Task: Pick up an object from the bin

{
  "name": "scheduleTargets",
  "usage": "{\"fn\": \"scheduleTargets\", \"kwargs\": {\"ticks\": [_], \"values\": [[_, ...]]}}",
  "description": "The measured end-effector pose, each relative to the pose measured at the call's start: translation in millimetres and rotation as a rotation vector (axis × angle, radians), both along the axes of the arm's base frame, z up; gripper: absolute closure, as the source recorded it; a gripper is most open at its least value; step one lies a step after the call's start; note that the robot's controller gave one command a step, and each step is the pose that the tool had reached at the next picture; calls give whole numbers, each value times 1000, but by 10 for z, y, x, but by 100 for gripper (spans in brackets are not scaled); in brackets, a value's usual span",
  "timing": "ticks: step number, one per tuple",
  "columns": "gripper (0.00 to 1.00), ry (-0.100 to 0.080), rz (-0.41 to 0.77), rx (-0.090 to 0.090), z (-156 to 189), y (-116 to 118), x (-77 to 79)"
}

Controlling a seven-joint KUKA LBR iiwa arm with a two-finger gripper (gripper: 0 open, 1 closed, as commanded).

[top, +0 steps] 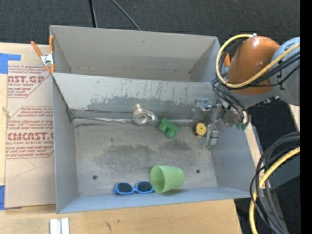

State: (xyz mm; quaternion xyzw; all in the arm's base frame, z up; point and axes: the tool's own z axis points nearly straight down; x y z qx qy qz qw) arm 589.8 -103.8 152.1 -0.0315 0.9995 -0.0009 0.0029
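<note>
Your pincer [212,133] hangs low inside the bin [122,155], close to its right wall and near the far edge of the floor. From this angle you cannot tell whether it is apart or together, and nothing shows as clamped in it. The nearest candidate is a small yellow round thing [200,129] lying just beside the pincer, on the side away from the right wall. A green block [168,127] sits a little further along the far edge, and a silver metal ring [143,116] lies beyond that. A green cup [167,179] on its side and a pair of blue sunglasses [132,187] lie well apart from all this, along the near edge. Watch the yellow piece: it is small and looks rounded, so an off-centre closing would likely flick it away or roll it toward the green block instead of seizing it. You are also tight against the right wall, so a sideways correction could scrape the metal, and the yellow cables looped at the wrist could snag the rim.
</note>
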Motion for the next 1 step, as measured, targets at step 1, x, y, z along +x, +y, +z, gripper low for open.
{"fn": "scheduleTargets", "kwargs": {"ticks": [1], "values": [[0,-1,171,5,-835,-303,-47]]}}
